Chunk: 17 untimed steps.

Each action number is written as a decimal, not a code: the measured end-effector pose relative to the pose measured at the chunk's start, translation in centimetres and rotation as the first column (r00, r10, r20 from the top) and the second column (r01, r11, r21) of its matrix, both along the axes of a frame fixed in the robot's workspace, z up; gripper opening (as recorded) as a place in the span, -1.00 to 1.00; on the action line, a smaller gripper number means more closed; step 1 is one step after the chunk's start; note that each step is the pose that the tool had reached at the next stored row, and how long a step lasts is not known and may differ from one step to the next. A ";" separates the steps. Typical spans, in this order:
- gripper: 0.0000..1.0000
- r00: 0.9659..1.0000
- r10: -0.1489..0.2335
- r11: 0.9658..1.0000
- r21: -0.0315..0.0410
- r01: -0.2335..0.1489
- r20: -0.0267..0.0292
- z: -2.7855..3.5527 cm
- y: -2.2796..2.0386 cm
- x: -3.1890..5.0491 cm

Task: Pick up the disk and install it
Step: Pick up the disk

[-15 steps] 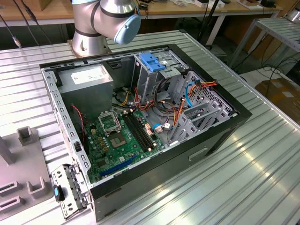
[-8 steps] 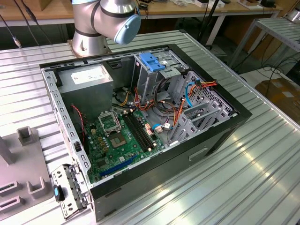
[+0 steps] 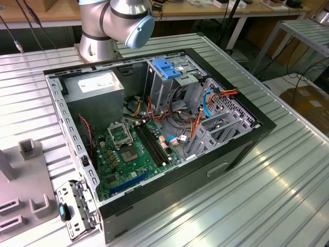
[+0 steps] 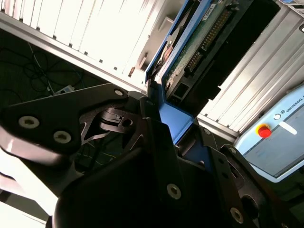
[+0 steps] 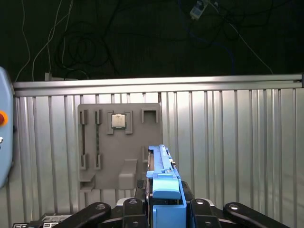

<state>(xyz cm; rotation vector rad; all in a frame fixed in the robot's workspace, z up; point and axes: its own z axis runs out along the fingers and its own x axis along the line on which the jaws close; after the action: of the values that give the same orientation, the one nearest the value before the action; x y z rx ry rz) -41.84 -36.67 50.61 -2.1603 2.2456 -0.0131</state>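
Looks to me like a robotics lab/workshop: robot arm [image 3: 121, 20] mounted on a ribbed alu surface [image 3: 288, 190], opened PC case [image 3: 231, 154] w/ bare motherboard [image 3: 128, 154], grey fixture plate [image 5: 118, 152], teach pendant [image 4: 285, 147], wooden benches [image 3: 51, 13] at the back, cables [image 5: 71, 52] loose on the floor.
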 end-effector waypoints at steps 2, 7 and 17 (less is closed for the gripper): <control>-0.25 1.000 0.000 1.000 0.000 0.000 0.000 0.00 0.00 0.10; -0.25 1.000 0.000 1.000 0.000 0.000 0.000 0.00 0.00 0.34; -0.25 1.000 0.000 1.000 0.001 0.000 0.000 0.00 0.00 0.86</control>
<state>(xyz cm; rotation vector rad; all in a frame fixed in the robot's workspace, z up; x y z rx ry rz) -40.98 -36.67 50.61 -2.1598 2.2452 -0.0123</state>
